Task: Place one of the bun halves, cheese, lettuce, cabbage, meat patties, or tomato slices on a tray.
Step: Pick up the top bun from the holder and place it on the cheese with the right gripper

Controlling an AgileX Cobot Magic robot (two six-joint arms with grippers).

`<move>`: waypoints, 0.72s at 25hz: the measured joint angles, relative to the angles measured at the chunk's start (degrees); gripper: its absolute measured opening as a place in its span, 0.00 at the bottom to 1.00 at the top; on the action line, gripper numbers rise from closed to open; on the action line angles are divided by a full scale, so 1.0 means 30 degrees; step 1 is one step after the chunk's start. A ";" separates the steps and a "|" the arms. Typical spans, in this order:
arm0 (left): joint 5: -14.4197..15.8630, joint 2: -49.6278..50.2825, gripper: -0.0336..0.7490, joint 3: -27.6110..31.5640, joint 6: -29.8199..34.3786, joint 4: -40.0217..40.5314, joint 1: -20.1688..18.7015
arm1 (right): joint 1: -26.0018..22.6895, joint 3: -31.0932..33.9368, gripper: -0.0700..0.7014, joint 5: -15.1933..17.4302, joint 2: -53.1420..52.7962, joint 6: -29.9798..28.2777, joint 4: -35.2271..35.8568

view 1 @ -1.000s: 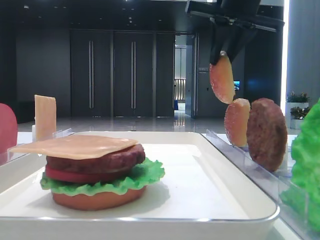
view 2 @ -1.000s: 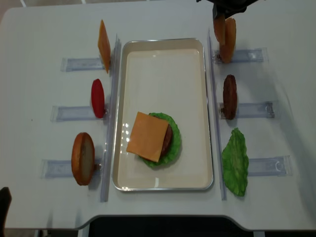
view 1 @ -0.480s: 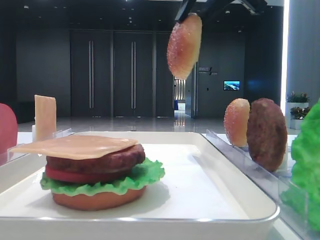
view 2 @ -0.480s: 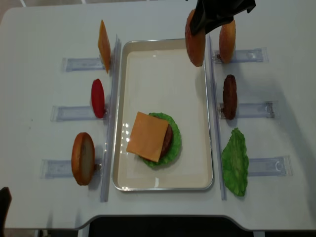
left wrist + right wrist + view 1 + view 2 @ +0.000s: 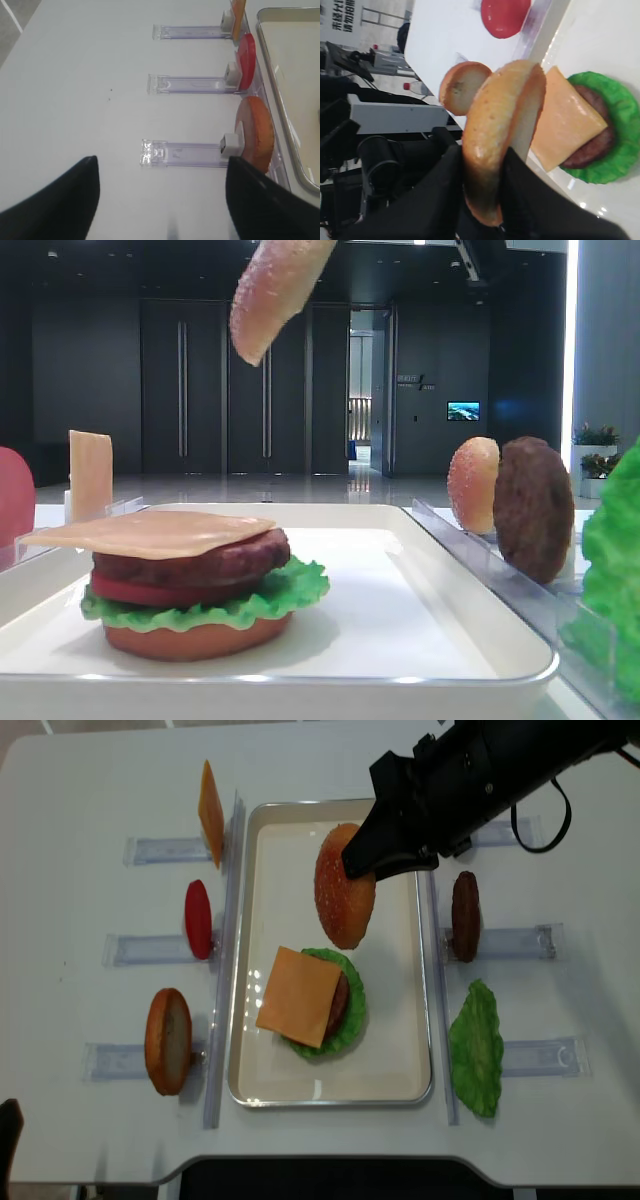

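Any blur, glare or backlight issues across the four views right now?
Low exterior view: dark hall behind, bright strip at the right edge; the held bun half is slightly soft and cropped at the top. Overhead view: even light, small glints on the tray rim. Right wrist view: the right gripper is a near-black mass; bun sharp. Left wrist view: the left gripper's fingers are blurred dark shapes.

6 clear plastic racks (image 5: pixel 160 849) sit on the white table (image 5: pixel 80 780), 3 per side. Flat orange-brown bun base (image 5: pixel 195 637) at the stack's bottom.
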 joint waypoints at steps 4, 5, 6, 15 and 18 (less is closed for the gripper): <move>0.0000 0.0000 0.81 0.0000 0.0000 0.0000 0.0000 | 0.0046 0.2790 0.30 -0.0436 -0.0808 -0.2965 0.3642; 0.0000 0.0000 0.81 0.0000 0.0000 0.0000 0.0000 | 0.0133 0.3459 0.30 -0.0518 -0.0902 -0.3736 0.4552; 0.0000 0.0000 0.81 0.0000 0.0000 0.0000 0.0000 | 0.0273 0.4075 0.30 -0.0546 -0.0968 -0.4350 0.5295; 0.0000 0.0000 0.81 0.0000 0.0000 0.0000 0.0000 | 0.1358 0.7167 0.30 -0.1004 -0.0985 -0.9275 1.0209; 0.0000 0.0000 0.81 0.0000 0.0000 0.0000 0.0000 | 0.1358 0.7255 0.30 -0.1324 -0.0985 -1.0123 1.1029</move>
